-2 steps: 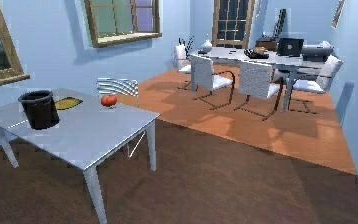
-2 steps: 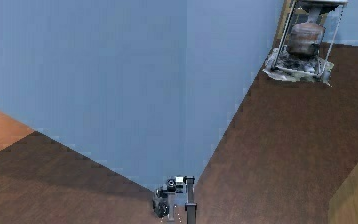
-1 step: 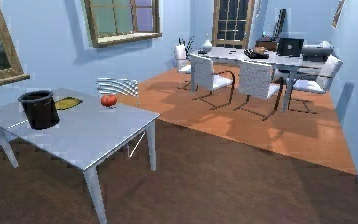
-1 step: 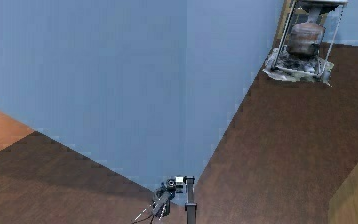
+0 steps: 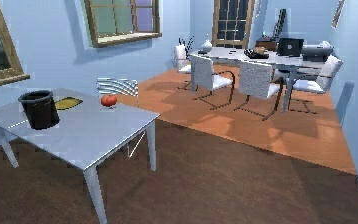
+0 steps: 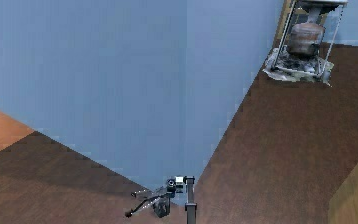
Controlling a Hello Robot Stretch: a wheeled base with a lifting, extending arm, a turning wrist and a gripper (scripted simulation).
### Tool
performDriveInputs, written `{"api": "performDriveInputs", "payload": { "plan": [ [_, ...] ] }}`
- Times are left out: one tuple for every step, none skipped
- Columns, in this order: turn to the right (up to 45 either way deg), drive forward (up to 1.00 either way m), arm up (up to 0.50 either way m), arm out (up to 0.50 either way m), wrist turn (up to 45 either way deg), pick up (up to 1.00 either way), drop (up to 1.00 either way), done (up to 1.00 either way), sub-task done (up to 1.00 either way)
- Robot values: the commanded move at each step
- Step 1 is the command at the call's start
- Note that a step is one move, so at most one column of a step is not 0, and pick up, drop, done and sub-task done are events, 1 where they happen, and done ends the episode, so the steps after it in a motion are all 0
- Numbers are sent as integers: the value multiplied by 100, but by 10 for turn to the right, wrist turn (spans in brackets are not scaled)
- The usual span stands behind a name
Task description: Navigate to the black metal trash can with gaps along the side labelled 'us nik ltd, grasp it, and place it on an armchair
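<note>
At nine o'clock on grey table (image 5: 97, 135): black trash can (image 5: 39, 108), likely light, rigid metal; take by rim. Gripper (image 6: 137, 205), six o'clock, holds nothing; finger state cannot be told.

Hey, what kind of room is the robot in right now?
Likely a dining or work room in a house: a long table ringed by white chairs, and a nearer grey table bearing a black can.

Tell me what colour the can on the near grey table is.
Black; the can shows best in the forward view.
</note>
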Motion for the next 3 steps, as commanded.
{"api": "performDriveInputs", "payload": {
  "plan": [
    [0,0,0,0,450,0,0,0,0],
    [0,0,0,0,180,0,0,0,0],
    [0,0,-30,0,0,0,0,0,0]
  ]
}}
